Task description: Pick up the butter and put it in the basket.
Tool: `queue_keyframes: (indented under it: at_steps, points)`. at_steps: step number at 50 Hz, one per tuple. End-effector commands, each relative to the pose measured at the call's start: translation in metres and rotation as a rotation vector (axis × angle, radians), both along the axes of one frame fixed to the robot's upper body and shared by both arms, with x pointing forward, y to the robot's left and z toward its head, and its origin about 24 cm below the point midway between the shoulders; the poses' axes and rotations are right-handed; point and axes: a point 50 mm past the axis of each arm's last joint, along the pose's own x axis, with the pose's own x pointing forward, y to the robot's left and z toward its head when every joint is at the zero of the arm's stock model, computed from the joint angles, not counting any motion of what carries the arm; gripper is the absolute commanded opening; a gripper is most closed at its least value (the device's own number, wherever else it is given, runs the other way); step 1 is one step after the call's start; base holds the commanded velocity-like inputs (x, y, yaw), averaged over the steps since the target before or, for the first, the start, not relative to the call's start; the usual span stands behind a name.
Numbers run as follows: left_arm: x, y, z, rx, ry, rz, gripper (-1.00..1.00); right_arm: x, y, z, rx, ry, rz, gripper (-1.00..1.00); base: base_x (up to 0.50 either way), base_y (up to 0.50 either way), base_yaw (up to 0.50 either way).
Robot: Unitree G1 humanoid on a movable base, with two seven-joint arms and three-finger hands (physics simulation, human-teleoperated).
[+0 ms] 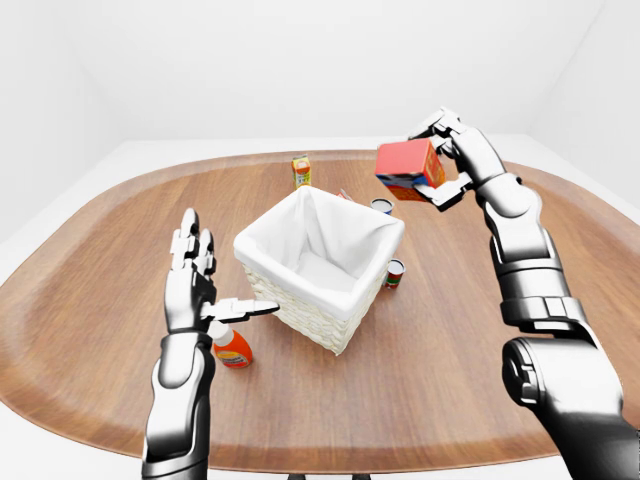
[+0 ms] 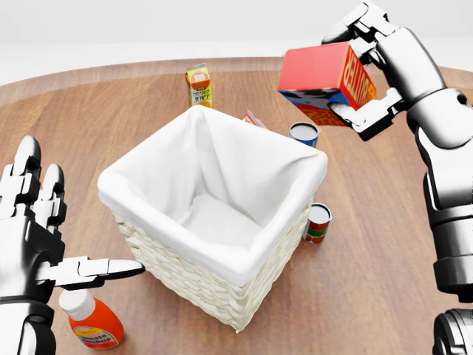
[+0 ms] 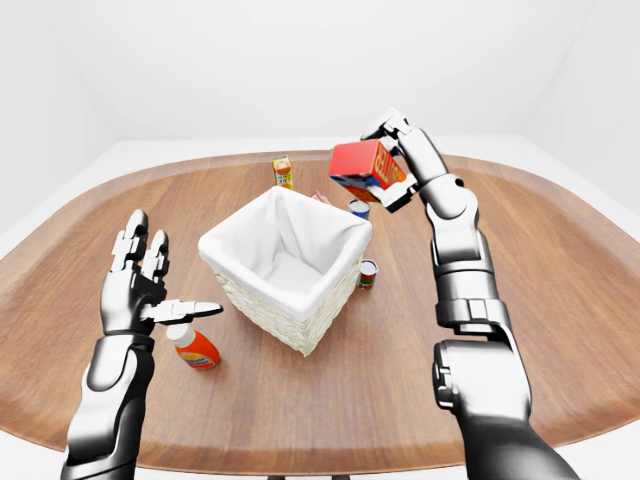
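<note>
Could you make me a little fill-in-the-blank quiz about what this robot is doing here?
1. The right hand holds the red butter box ____ the table, not on it.
2. The basket is lined with ____ cloth.
3. The left hand has its fingers ____ and holds nothing.
4. The orange bottle lies beside the ____ hand.

Missing words: above; white; open; left
</note>
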Motion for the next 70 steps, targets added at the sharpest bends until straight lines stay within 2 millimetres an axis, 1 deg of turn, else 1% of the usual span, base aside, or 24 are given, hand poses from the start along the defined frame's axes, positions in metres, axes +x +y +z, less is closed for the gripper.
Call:
queue_keyframes:
  at_steps: [1, 7, 8, 18, 19, 22, 26, 32, 34, 45, 46, 50, 56, 64, 70]
  points:
    - [0.000, 0.001, -0.001, -0.002, 0.003, 0.001, 1.00, -0.022, 0.033, 0.034, 0.103, -0.186, 0.158, -1.00, 0.00, 0.00, 0.00]
    - [-0.001, 0.001, -0.001, -0.002, 0.002, 0.003, 1.00, -0.022, 0.045, 0.033, 0.145, -0.192, 0.182, -1.00, 0.00, 0.00, 0.00]
    - [-0.001, 0.000, 0.000, -0.001, -0.001, 0.003, 1.00, -0.023, 0.050, 0.031, 0.166, -0.174, 0.192, -1.00, 0.00, 0.00, 0.00]
    - [-0.002, 0.000, -0.001, -0.003, 0.001, 0.004, 1.00, -0.026, 0.076, 0.017, 0.230, -0.100, 0.242, -1.00, 0.00, 0.00, 0.00]
    - [-0.002, 0.000, -0.001, -0.003, 0.001, 0.004, 1.00, -0.027, 0.076, 0.017, 0.230, -0.099, 0.243, -1.00, 0.00, 0.00, 0.00]
    - [-0.003, 0.000, -0.001, -0.004, 0.002, 0.004, 1.00, -0.030, 0.086, 0.016, 0.251, -0.109, 0.274, -1.00, 0.00, 0.00, 0.00]
    - [-0.003, 0.000, -0.002, -0.004, 0.005, 0.003, 1.00, -0.033, 0.092, 0.014, 0.266, -0.110, 0.296, -1.00, 0.00, 0.00, 0.00]
    - [-0.003, 0.000, -0.004, -0.006, 0.016, 0.002, 1.00, -0.027, 0.105, 0.007, 0.305, -0.067, 0.309, -1.00, 0.00, 0.00, 0.00]
    - [-0.003, 0.000, -0.005, -0.007, 0.017, 0.003, 1.00, -0.027, 0.109, 0.007, 0.317, -0.065, 0.317, -1.00, 0.00, 0.00, 0.00]
    - [-0.003, -0.001, -0.008, -0.004, 0.032, 0.002, 1.00, -0.020, 0.120, -0.002, 0.415, -0.016, 0.315, -1.00, 0.00, 0.00, 0.00]
    - [-0.003, 0.000, -0.008, -0.006, 0.033, 0.002, 1.00, -0.017, 0.120, -0.007, 0.430, 0.006, 0.306, -1.00, 0.00, 0.00, 0.00]
    - [-0.003, 0.001, -0.008, -0.007, 0.033, 0.004, 1.00, -0.012, 0.123, -0.014, 0.455, 0.048, 0.287, -1.00, 0.00, 0.00, 0.00]
    - [-0.003, 0.000, -0.009, -0.010, 0.035, 0.004, 1.00, -0.012, 0.130, -0.023, 0.483, 0.080, 0.285, -1.00, 0.00, 0.00, 0.00]
    - [-0.003, 0.000, -0.011, -0.011, 0.045, 0.003, 1.00, -0.008, 0.134, -0.033, 0.508, 0.127, 0.263, -1.00, 0.00, 0.00, 0.00]
    - [-0.003, 0.001, -0.011, -0.011, 0.044, 0.003, 1.00, -0.006, 0.136, -0.048, 0.496, 0.179, 0.239, -1.00, 0.00, 0.00, 0.00]
